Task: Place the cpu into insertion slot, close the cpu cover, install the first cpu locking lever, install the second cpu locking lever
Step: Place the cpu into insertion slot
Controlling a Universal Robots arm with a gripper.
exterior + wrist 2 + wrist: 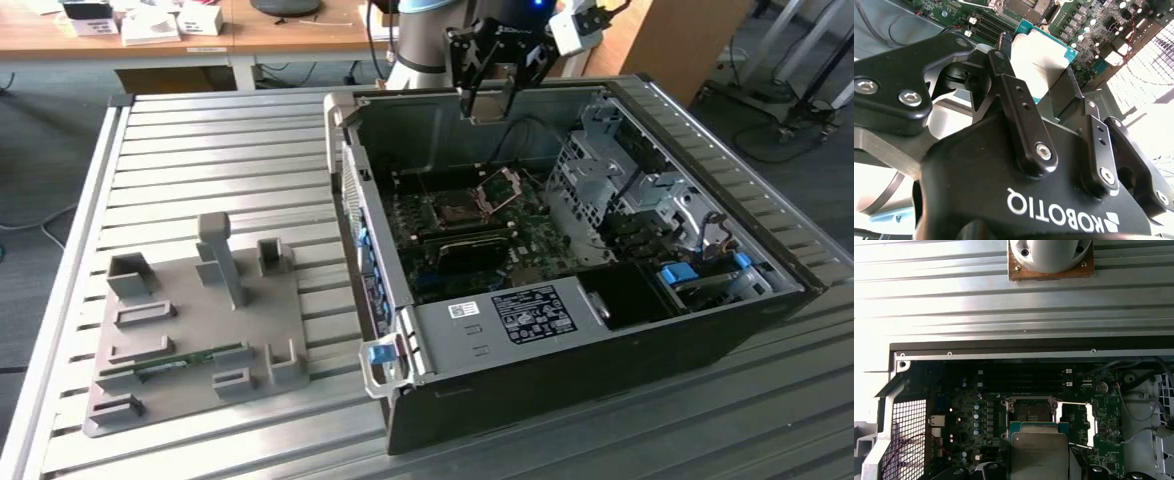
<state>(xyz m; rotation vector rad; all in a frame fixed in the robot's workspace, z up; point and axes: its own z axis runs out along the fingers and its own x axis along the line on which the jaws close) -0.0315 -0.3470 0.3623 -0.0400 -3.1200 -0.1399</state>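
My gripper (pixel 490 95) hangs above the far wall of the open computer case (pixel 561 400), shut on the cpu (pixel 490 108). In the second wrist view the cpu (pixel 1041 57) is a flat silver-topped chip with a green rim, clamped between the two black fingers (pixel 1021 115). In the first wrist view the cpu (pixel 1039 455) sits a little off the insertion slot (pixel 1029 410), which lies bare and dark in its silver frame. The cpu cover (pixel 1080 424) is swung open beside the slot. In the exterior view the insertion slot (pixel 457 212) is well below the gripper, with the cpu cover (pixel 505 187) tilted up next to it.
The case stands on a slatted metal table (pixel 214 160). A grey fixture plate (pixel 200 345) with a green memory stick lies at the exterior view's left. Metal drive cages (pixel 627 190) fill the case's right side. The arm's base (pixel 1050 255) is beyond the case.
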